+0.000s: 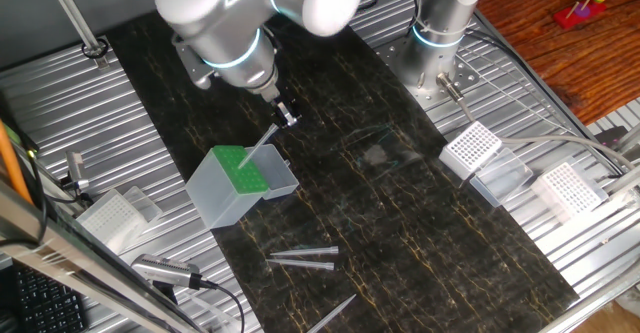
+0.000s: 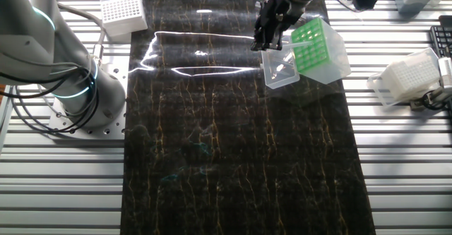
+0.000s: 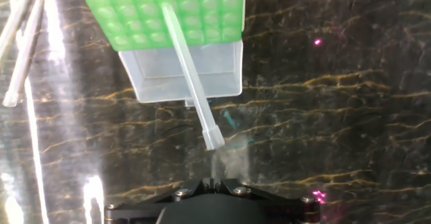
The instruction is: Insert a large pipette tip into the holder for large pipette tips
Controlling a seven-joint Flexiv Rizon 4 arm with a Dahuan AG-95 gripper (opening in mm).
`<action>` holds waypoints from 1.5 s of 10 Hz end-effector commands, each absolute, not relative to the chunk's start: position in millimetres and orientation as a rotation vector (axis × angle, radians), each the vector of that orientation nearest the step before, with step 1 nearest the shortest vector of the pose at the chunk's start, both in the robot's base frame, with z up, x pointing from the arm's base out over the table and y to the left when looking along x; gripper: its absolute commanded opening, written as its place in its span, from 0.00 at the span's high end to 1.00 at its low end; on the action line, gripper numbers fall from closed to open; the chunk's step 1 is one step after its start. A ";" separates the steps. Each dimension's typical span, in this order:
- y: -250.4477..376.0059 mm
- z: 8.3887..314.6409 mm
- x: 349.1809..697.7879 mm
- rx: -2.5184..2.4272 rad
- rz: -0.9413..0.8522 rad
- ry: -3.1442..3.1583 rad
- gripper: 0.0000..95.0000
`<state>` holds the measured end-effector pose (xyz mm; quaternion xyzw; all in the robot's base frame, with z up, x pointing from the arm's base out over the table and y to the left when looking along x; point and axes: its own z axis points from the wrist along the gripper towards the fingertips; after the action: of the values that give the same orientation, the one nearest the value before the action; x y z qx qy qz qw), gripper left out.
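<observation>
Tip [image 3: 192,76] leans with its thin end in a hole of the green-topped holder [image 3: 165,12] and its wide end pointing back at the gripper [image 3: 215,181], whose jaws look let go of it.

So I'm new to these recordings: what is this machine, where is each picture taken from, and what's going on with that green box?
It is a robot arm with a two-finger gripper at a table, with a second arm beside it. Two pictures come from fixed cameras on different sides of the table; the third comes from a camera on the hand, looking along the fingers.

On the dark mat stands the holder for large pipette tips, a pale box with a green grid top. A large pipette tip leans with its narrow end in one hole of the grid. Whether the fingers grip its wide end, I cannot tell. Spare tips lie on the mat nearby. Smaller white racks sit on the metal table beside the mat.
</observation>
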<state>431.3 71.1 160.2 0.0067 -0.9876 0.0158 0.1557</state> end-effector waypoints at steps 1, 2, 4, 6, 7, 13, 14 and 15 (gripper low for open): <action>65.3 157.5 428.5 0.027 0.051 -2.840 1.00; 59.8 156.5 425.0 0.041 0.051 -2.846 1.00; 53.5 155.8 423.5 0.050 0.047 -2.855 1.00; 53.1 157.2 427.7 0.048 0.044 -2.854 1.00; 52.9 158.9 432.9 0.048 0.036 -2.854 1.00; 53.9 166.9 456.9 0.047 -0.024 -2.856 1.00; 53.9 166.8 456.6 0.048 -0.025 -2.855 1.00; 53.9 166.6 456.6 0.046 -0.028 -2.855 1.00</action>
<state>457.9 53.8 166.7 0.0158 -0.9895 -0.0098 0.1432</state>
